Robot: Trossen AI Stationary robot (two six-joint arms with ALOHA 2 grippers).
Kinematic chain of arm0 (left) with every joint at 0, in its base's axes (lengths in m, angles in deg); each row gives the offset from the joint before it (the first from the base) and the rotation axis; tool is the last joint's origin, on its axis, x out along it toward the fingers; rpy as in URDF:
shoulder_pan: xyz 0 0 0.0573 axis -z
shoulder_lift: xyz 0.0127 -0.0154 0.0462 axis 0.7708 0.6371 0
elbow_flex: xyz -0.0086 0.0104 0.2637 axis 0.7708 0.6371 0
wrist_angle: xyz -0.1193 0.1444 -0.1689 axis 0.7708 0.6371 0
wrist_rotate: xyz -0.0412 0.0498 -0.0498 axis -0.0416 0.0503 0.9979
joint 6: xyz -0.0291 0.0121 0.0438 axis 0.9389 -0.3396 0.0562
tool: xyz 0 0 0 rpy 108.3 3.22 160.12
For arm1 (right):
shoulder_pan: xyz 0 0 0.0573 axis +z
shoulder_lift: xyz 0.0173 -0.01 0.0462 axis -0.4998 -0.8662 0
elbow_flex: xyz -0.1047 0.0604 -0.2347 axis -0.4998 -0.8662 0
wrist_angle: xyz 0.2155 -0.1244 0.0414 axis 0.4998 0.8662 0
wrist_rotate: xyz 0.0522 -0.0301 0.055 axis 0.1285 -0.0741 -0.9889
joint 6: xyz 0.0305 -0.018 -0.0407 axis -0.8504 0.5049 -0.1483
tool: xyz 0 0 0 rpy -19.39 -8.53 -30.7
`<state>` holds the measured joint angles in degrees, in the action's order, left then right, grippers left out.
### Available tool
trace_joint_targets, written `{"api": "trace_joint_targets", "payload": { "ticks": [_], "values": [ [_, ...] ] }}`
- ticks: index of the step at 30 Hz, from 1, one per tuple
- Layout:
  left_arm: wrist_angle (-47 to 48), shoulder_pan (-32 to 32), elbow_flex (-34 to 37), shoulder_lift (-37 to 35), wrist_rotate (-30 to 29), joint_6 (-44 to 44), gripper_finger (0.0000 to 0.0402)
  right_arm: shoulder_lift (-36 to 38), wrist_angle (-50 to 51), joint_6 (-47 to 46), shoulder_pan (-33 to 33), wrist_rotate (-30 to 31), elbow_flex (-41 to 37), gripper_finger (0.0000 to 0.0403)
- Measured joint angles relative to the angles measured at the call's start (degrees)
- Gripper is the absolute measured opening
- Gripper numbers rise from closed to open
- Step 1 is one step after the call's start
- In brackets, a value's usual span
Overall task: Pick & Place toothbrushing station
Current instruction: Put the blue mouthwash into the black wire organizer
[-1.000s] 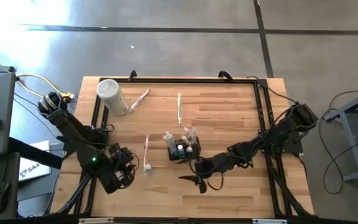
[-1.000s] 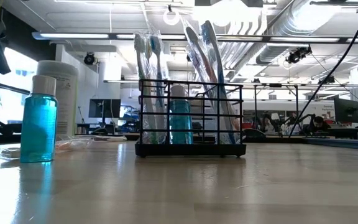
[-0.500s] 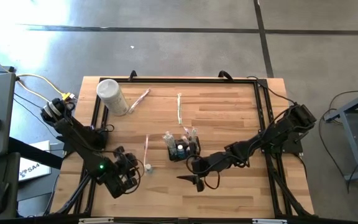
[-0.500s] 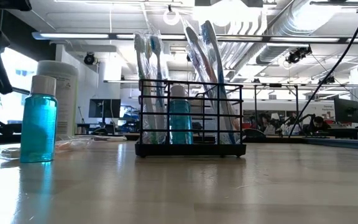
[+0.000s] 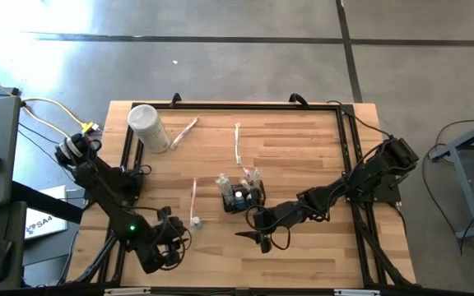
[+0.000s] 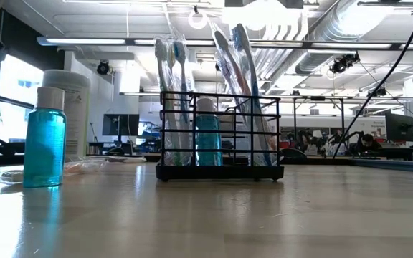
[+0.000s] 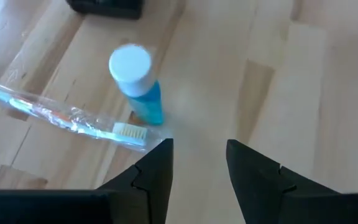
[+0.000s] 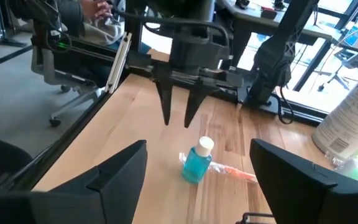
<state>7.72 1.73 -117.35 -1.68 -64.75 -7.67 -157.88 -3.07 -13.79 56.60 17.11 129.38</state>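
Observation:
The toothbrushing station [image 5: 243, 196] is a small black wire holder standing on the table's middle; in the low view [image 6: 217, 136] it holds several toothbrushes and a blue bottle. A small blue bottle with a white cap [image 5: 196, 220] stands upright to its left, and also shows in the left wrist view [image 7: 135, 81]. A wrapped toothbrush [image 7: 61, 115] lies beside that bottle. My left gripper [image 5: 178, 233] is open and empty, above the table just left of and nearer than the bottle, fingers pointing down [image 8: 178, 109]. My right gripper [image 5: 253, 238] is open and empty, just nearer than the holder.
A tall white canister [image 5: 148, 127] stands at the far left. Two more wrapped toothbrushes lie at the far side, one beside the canister [image 5: 183, 131] and one at the middle [image 5: 237, 144]. Bare wood lies along the near edge and on the right.
My left gripper has moved a little toward the table's right and then toward its near edge, staying close to the small blue bottle. The bottle, the holder and the toothbrushes have stayed where they were.

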Motion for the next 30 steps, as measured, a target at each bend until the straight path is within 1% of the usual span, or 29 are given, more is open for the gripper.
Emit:
{"api": "trace_joint_targets", "payload": {
  "ticks": [8, 11, 13, 17, 25, 28, 30],
  "values": [
    [-2.9, 0.7, 0.1, 3.2, 0.7, 0.1, 0.0148, 0.0, 2.7, -3.0, 0.0, 0.0, 0.0, 0.0278],
    [-2.0, 0.7, 0.1, 3.4, 0.0, 0.3, 0.0148, 0.0, 2.8, -3.1, 0.0, 0.0, 0.0, 0.0278],
    [-2.3, 0.7, 0.1, 3.4, -1.6, 0.6, 0.0155, 0.0, 2.7, -3.1, 0.0, 0.0, 0.0, 0.0278],
    [-2.4, 0.7, 0.1, 3.4, -7.1, 2.6, 0.0195, 0.1, 2.4, -3.1, 0.0, 0.0, 0.0, 0.0278],
    [-2.6, 0.7, 0.1, 5.9, -7.9, 4.4, 0.0318, 0.1, 2.4, -3.1, 0.0, 0.0, -0.1, 0.0278],
    [-2.8, 0.7, 0.1, 7.1, -8.7, 5.4, 0.0345, 0.1, 2.4, -3.1, 0.0, 0.0, -0.1, 0.0278],
    [-2.7, 0.7, 0.1, 7.7, -9.7, 7.4, 0.0353, 0.1, 2.4, -3.1, 0.0, 0.0, -0.1, 0.0278]
  ]
}}
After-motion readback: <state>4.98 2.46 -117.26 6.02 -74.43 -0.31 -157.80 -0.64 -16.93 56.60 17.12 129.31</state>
